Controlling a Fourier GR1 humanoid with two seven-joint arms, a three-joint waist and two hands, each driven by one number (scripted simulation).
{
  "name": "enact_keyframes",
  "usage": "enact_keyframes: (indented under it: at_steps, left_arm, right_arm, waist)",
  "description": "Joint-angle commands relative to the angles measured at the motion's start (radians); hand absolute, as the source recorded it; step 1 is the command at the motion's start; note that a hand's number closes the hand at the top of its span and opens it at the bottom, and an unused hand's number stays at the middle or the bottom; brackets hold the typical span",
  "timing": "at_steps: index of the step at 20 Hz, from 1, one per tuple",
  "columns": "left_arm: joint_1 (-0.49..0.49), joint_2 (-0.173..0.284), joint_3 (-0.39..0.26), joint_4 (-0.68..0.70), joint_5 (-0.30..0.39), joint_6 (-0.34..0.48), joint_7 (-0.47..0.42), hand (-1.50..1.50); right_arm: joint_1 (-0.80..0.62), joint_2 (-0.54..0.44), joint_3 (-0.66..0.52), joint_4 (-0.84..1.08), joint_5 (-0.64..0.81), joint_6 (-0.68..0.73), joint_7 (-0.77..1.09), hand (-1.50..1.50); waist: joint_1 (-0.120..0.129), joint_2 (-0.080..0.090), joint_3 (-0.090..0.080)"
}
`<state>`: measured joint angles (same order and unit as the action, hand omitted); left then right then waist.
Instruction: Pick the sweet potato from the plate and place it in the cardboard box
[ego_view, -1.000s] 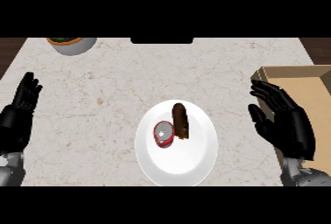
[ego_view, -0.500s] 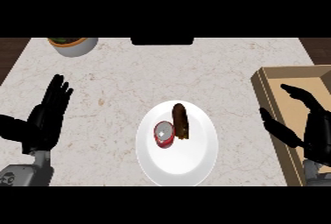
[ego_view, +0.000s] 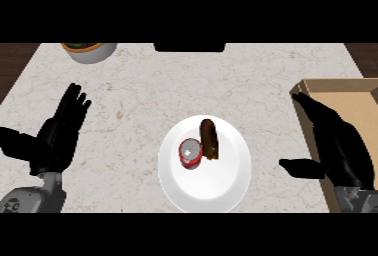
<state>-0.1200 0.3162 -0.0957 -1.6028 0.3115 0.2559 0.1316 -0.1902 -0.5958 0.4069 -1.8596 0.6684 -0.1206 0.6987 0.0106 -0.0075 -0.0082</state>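
Head view: fingers of both hands are extending straight, holding nothing. Right hand (ego_view: 341, 147) is lying along the cardboard box's (ego_view: 347, 90) near wall; left hand (ego_view: 55, 132) is showing at the counter's left. Sweet potato (ego_view: 210, 139) is resting on the white plate (ego_view: 207, 185), touching a red can (ego_view: 190, 154).

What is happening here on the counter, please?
A robot stands at a marble counter with both hands open and holding nothing. The sweet potato lies on the white plate, beside a small red can, so it is not yet picked. The right hand is at the right of the plate, over the near edge of the cardboard box. The left hand is at the left, fingers straight. A potted plant sits at the far left corner.
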Motion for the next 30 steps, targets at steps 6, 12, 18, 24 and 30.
enact_keyframes:
  at_steps: [6, 12, 18, 24, 30]
  left_arm:
    - [-0.019, -0.017, -0.003, 0.036, -0.016, -0.003, -0.007, 0.0]
    - [0.008, -0.053, -0.016, 0.013, -0.034, 0.003, -0.019, 0.0]
    - [-0.02, -0.04, 0.012, -0.011, -0.027, 0.012, 0.044, 0.0]
    - [0.05, -0.043, 0.017, -0.05, -0.028, -0.014, 0.023, 0.0]
    - [0.04, -0.058, 0.015, -0.06, -0.054, -0.01, 0.031, 0.0]
  right_arm:
    - [-0.334, 0.252, 0.137, -0.061, -0.111, 0.447, 0.578, -1.5]
    - [-0.432, 0.451, 0.153, 0.089, -0.078, 0.418, 0.6, -1.5]
    - [-0.507, 0.547, 0.133, 0.233, -0.006, 0.412, 0.63, -1.5]
    - [-0.394, 0.573, 0.135, 0.272, 0.062, 0.353, 0.549, -1.5]
    - [-0.451, 0.594, 0.093, 0.38, 0.065, 0.35, 0.522, -1.5]
  waist:
    - [0.015, 0.008, 0.004]
    - [-0.001, 0.007, 0.007]
    - [-0.005, 0.006, 0.007]
    - [-0.007, 0.005, 0.008]
    - [-0.003, 0.007, 0.008]
